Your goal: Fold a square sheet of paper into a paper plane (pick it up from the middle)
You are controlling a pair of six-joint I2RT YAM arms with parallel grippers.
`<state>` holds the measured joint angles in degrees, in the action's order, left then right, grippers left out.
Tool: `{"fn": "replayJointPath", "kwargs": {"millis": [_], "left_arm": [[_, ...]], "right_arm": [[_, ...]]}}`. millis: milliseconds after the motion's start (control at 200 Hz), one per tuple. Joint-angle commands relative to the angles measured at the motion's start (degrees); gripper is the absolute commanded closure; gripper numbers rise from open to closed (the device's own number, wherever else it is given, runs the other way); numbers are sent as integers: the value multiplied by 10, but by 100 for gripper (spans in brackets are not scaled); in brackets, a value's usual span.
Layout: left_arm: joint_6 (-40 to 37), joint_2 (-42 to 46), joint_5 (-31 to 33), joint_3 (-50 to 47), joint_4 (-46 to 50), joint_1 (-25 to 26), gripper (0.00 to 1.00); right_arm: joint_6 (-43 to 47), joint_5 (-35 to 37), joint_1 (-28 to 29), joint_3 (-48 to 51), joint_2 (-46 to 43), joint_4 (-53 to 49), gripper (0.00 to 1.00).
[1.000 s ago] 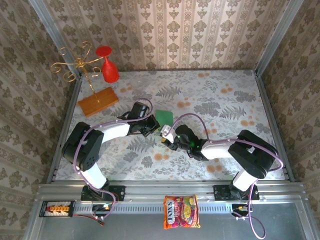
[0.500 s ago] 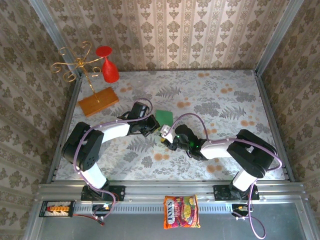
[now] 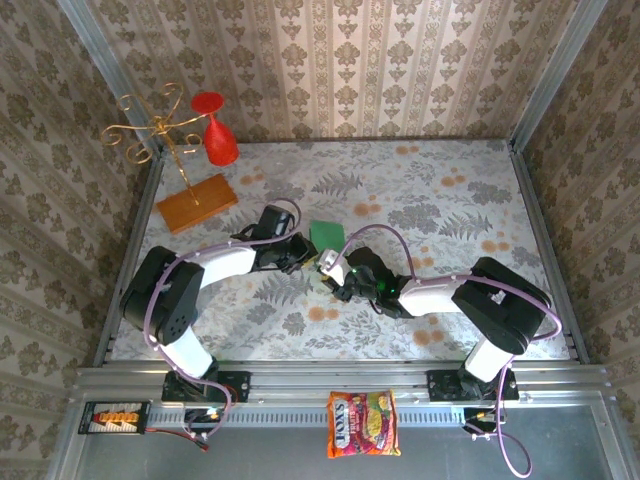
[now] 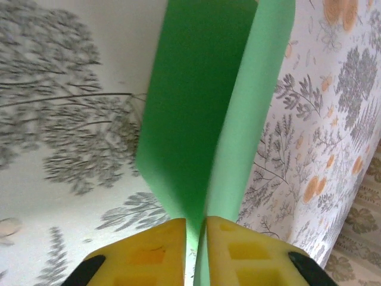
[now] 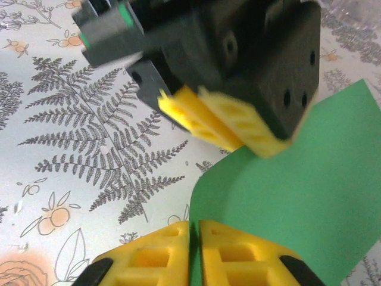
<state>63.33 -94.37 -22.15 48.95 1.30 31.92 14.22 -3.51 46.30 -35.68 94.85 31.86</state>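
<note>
- tabletop from above: we see the square sheet of paper mid-table, the left gripper at its near left edge and the right gripper at its near edge, the two close together.
- left wrist: our left gripper has its yellow fingers nearly together, pinching the square sheet of paper, which rises from the slit as two flaps.
- right wrist: our right gripper is closed to a thin slit, and the edge of the square sheet of paper runs into it; the left gripper grips the same edge farther along.
</note>
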Motion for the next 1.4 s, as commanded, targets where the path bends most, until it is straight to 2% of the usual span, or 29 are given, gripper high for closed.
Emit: {"fn": "replayJointPath", "kwargs": {"millis": [0,120,240,470,760,1070,1395], "left_arm": [[-37,54,16,-8,43,-28,78],[-70,86,26,0,65,-41,72],[-89,75,7,20,58,-35,71],[-120,-35,-24,80,45,-1,74],[-136,-127,-13,125,79,9,79],[-143,-165,-12,142,114,9,79],[-196,-186,-13,182,182,16,82]], "right_arm": [[-26,-42,-7,-5,-11,-27,90],[-50,-78,-10,-1,-22,-49,92],[-82,-107,-11,10,-28,-54,92],[-126,-142,-20,19,-31,-60,92],[-178,-191,-56,11,-24,-90,91],[-198,-169,-70,-9,-17,-124,91],[-227,-123,-88,-46,-12,-170,91]]}}
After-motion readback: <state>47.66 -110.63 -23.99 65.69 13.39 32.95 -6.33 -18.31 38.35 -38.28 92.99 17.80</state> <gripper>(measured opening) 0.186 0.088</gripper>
